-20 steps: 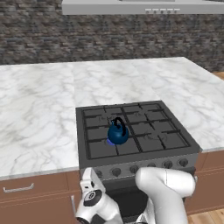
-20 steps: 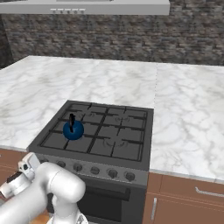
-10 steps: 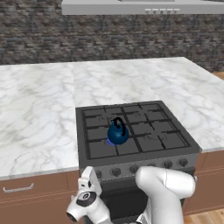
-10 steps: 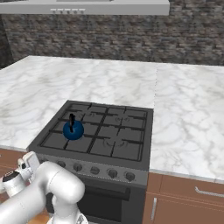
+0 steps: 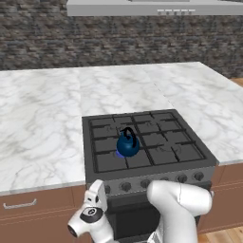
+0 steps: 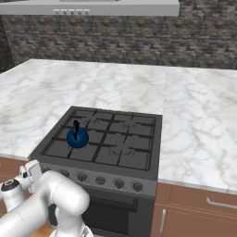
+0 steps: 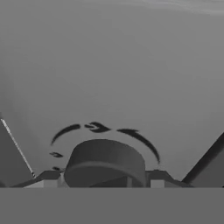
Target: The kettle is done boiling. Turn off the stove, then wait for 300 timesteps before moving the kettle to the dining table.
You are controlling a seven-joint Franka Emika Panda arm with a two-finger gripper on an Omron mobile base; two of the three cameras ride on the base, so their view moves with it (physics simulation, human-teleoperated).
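The small blue kettle stands upright on a front-left burner of the dark stove. My gripper is low at the stove's front panel, at the left end of the knob row. In the hand view a round grey knob sits between my two fingertips, which press on its sides. The dining table is out of view.
White marble counter runs on both sides of the stove, against a dark brick wall. A range hood hangs above. Brown drawers with handles sit under the counter. More knobs line the front.
My hand has rolled and shifted slightly to the left at the stove front. The kettle has not moved.
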